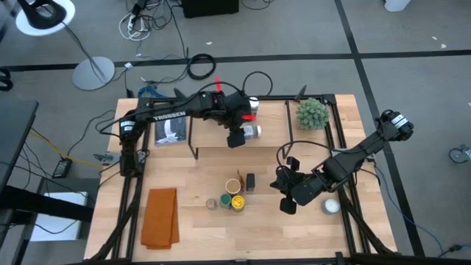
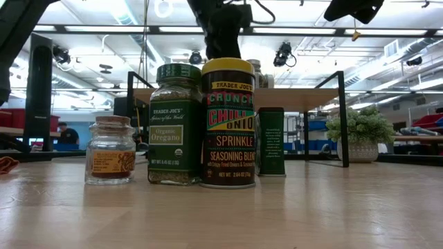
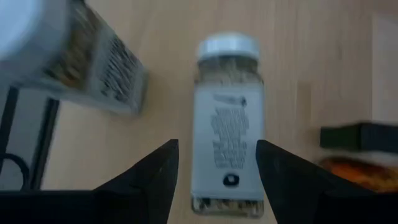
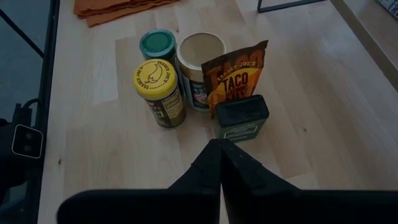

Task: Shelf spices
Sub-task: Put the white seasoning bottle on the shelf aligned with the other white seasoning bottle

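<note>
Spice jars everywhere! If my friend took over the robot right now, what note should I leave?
Left gripper: fingers open around a white-lidded jar lying on the shelf, not shut on it.
Right gripper: fingers shut, empty, above the table group.
Done: two white-lidded jars are on the shelf.
Left: oregano jar, chili onion jar, taco packet, dark green tin, tan-lidded jar and small cork-lidded jar remain on the table.
</note>
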